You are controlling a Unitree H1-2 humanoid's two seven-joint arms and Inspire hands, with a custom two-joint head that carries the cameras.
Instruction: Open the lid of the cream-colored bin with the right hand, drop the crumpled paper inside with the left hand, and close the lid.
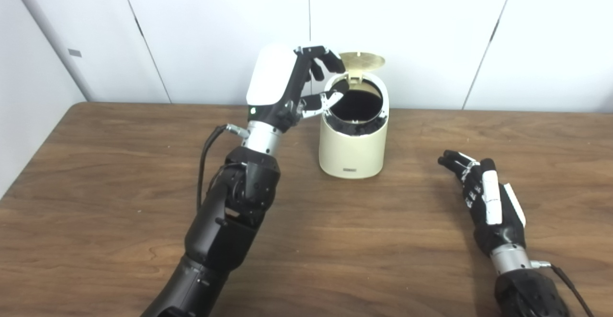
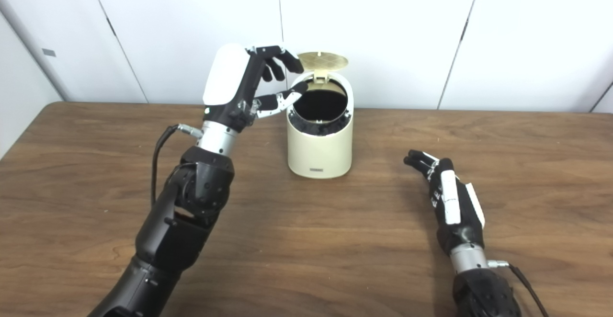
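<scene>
A small cream-coloured cylindrical bin (image 1: pixel 353 147) stands upright on the brown wood-grain worktop (image 1: pixel 119 202), near its far edge and close to the white panelled wall (image 1: pixel 215 29). Its round golden lid (image 1: pixel 363 60) is tipped up on the rear hinge, leaving the dark mouth of the bin uncovered.

The left hand (image 1: pixel 292 84), black with a white back shell, is raised at the bin's left side, level with the rim. Its fingers (image 1: pixel 330 61) curl forward above the opening, just beside the raised lid, and the thumb tip reaches over the near-left part of the rim. The fingers are spread apart with nothing seen between them; no crumpled paper shows in either view, and the inside of the bin is too dark to tell what lies there.

The right hand (image 2: pixel 448 197) is held above the worktop well to the right of the bin and nearer the camera, apart from it. Its fingers are stretched out almost straight, pointing towards the far left, and it holds nothing.
</scene>
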